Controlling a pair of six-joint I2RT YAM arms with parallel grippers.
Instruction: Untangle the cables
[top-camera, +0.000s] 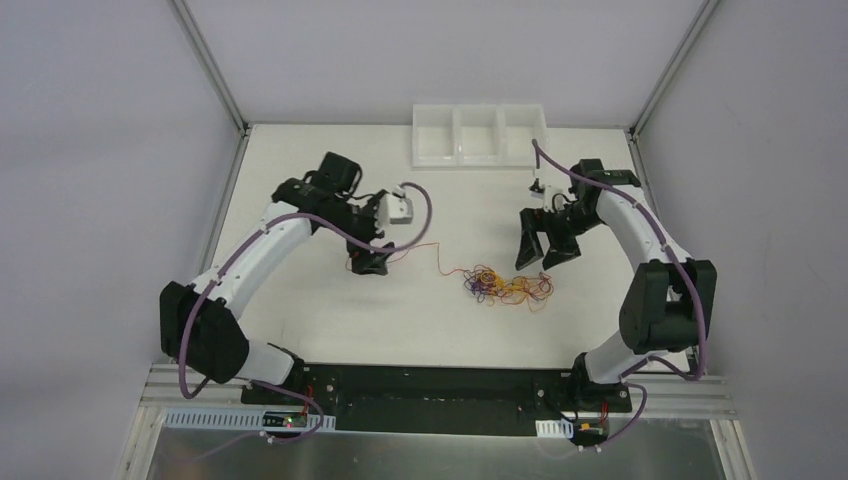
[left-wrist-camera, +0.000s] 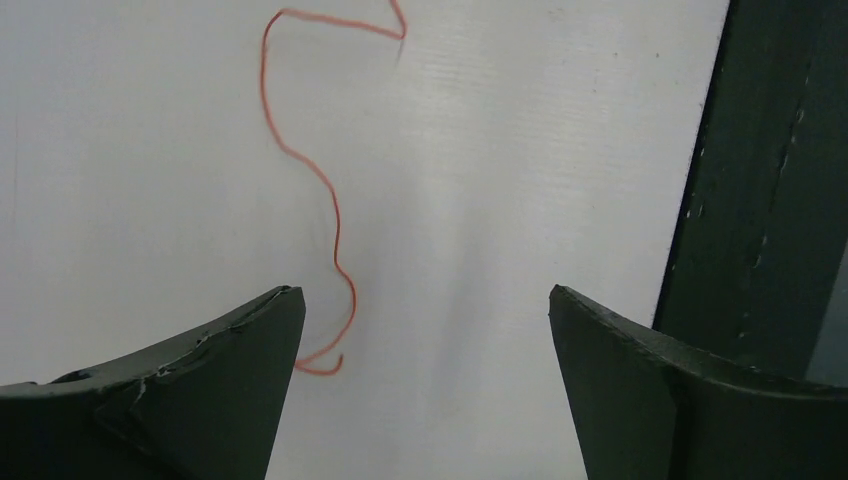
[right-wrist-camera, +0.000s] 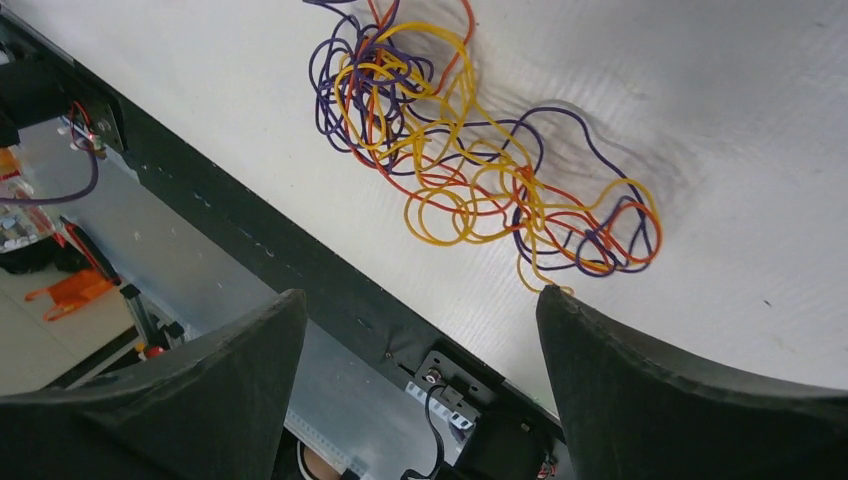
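Note:
A tangle of purple, yellow and orange-red cables (top-camera: 507, 286) lies in the middle of the white table (top-camera: 330, 310); it fills the upper part of the right wrist view (right-wrist-camera: 480, 150). One orange-red cable (top-camera: 437, 257) trails left from it toward my left gripper (top-camera: 371, 262). In the left wrist view this cable (left-wrist-camera: 325, 190) ends in a hook beside the left finger (left-wrist-camera: 210, 380). My left gripper (left-wrist-camera: 425, 300) is open and empty well above the table. My right gripper (top-camera: 541, 254) is open and empty, right of and behind the tangle; it also shows in the right wrist view (right-wrist-camera: 420, 300).
A white three-compartment tray (top-camera: 477, 135) stands at the back edge of the table. A black rail (top-camera: 440, 385) with the arm bases runs along the near edge. Aluminium frame posts (top-camera: 210, 60) rise at the back corners.

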